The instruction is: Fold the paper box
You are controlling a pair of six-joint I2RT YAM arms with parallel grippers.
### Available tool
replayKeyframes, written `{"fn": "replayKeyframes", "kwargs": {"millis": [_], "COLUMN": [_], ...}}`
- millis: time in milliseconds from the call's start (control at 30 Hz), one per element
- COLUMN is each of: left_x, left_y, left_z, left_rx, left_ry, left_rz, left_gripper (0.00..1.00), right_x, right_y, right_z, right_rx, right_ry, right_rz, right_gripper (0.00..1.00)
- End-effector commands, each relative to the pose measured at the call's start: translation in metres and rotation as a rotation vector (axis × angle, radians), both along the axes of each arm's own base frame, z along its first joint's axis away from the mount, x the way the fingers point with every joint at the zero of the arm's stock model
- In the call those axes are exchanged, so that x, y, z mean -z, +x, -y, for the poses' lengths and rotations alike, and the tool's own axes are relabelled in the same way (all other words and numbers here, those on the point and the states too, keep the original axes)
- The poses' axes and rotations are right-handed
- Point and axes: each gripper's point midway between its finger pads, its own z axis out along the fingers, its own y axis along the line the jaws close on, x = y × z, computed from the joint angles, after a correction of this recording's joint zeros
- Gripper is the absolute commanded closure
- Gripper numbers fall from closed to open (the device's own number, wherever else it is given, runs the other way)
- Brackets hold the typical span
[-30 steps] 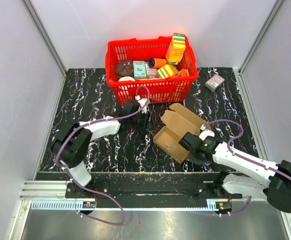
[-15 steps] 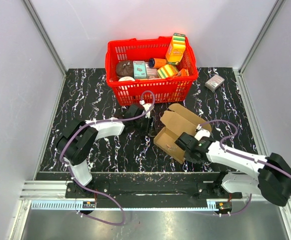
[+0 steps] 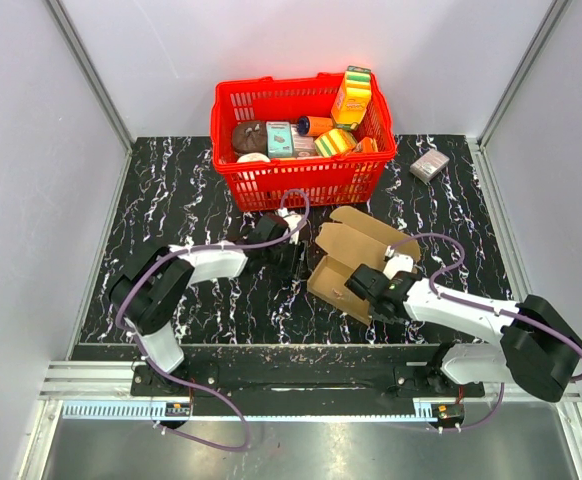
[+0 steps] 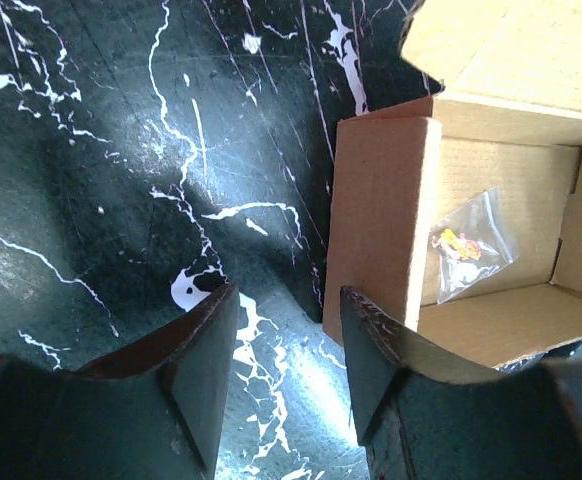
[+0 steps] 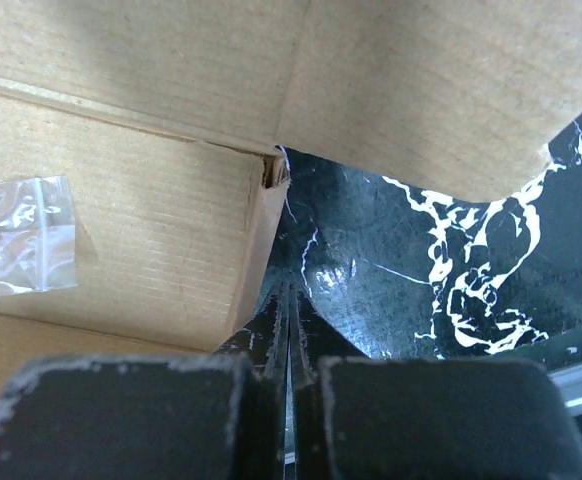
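My left gripper [image 4: 283, 310], fingers spread, stands just beside the open box [image 4: 491, 230]; my right gripper [image 5: 289, 300], fingers pressed together, sits near its corner.

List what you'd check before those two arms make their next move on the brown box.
1. Box sits on the table with its lid open: ok.
2. Small plastic bag lies on the box floor: ok.
3. Left jaws are open, beside the box's outer wall and holding nothing: ok.
4. Right jaws ready to grasp: not ok. They are shut, outside a box corner.
5. Lid clear of the red basket: cannot tell. The two look close from above.
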Motion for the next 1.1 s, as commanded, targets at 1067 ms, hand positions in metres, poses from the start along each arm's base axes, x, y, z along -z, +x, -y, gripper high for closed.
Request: {"fn": "replayKeyframes", "kwargs": {"millis": [1067], "left_x": [-0.025], "left_y": [-0.072], "left_z": [-0.066], "left_rx": [-0.162], "left_ry": [0.075], "left_rz": [0.118], "left_gripper": [0.49], "right_x": [-0.014], "right_y": [0.049], "right_z": [-0.086], "right_rx": [-0.488], "right_ry": [0.080], "right_rz": [0.066], "right_gripper": [0.99]}}
